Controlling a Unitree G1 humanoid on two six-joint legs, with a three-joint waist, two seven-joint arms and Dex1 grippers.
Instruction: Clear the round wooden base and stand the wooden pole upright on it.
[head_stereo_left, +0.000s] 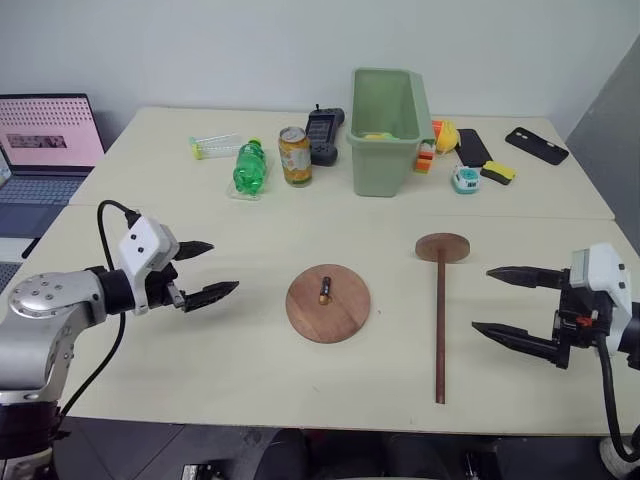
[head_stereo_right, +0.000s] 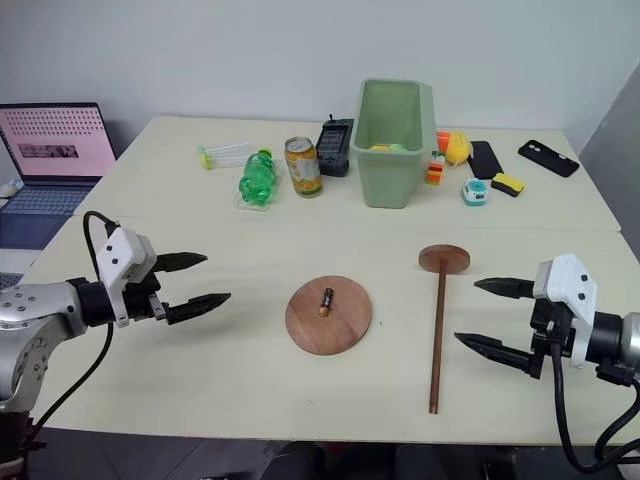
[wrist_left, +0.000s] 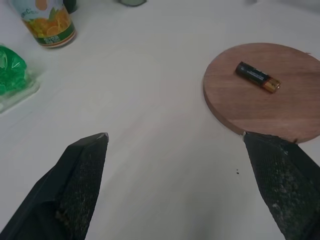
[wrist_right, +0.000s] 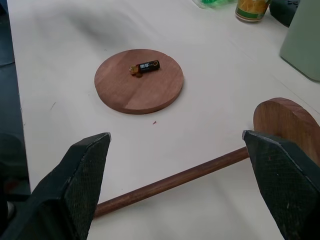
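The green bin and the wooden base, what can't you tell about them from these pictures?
- Green bin: most of its inside is hidden by its own front wall in the head views.
- Round wooden base: its centre is covered by the battery, so no hole can be seen.
- Base edge is cut off by the left wrist view.

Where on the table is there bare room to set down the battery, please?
Bare tabletop lies between the left gripper and the round wooden base, and between base and wooden pole. The far edge is crowded around the green bin.
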